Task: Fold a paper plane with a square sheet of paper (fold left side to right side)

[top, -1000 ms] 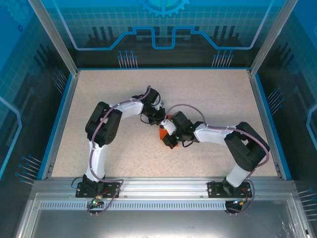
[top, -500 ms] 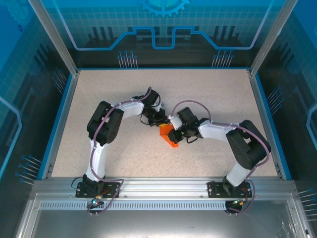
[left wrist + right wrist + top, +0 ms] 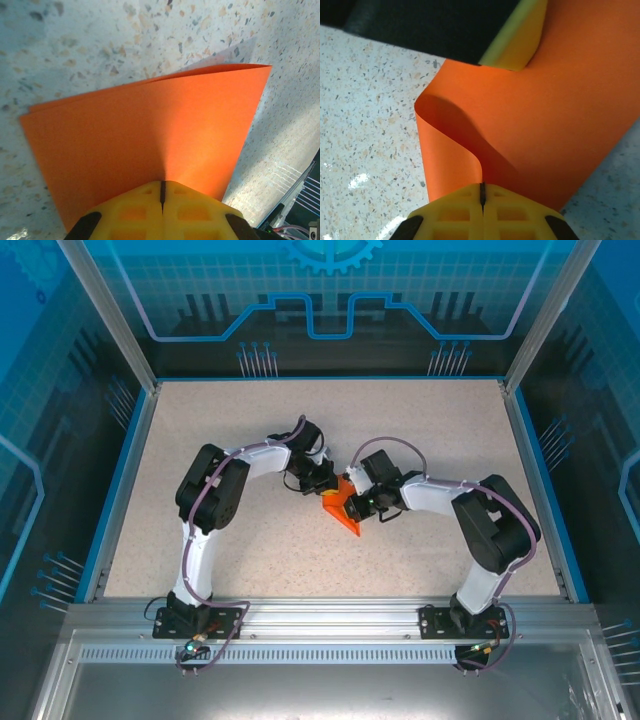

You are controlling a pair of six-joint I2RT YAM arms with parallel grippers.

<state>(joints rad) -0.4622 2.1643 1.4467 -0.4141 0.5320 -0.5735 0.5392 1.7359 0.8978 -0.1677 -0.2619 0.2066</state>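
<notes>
The square sheet of paper (image 3: 344, 513) is bright orange and lies loosely doubled over on the speckled table, mid-centre, between the two grippers. It is a bent sheet, not a pointed paper plane. My left gripper (image 3: 325, 484) is shut on one edge of it. In the left wrist view the yellow fingers (image 3: 190, 210) pinch the sheet (image 3: 145, 130), whose two layers nearly meet. My right gripper (image 3: 358, 502) is shut on the opposite edge. In the right wrist view (image 3: 482, 188) one layer of the paper (image 3: 560, 115) curls up beside the jaws, and the left gripper's yellow finger (image 3: 516, 46) shows at the top.
The tabletop (image 3: 430, 430) is bounded by a blue rim (image 3: 532, 475) and aluminium posts (image 3: 105, 310). The left arm's elbow (image 3: 208, 490) and the right arm's elbow (image 3: 495, 525) stand either side of the paper. Open table lies behind and in front.
My right gripper has moved slightly away from the left gripper, and more of the orange sheet now shows below it. The left jaws have closed the last bit onto the paper.
</notes>
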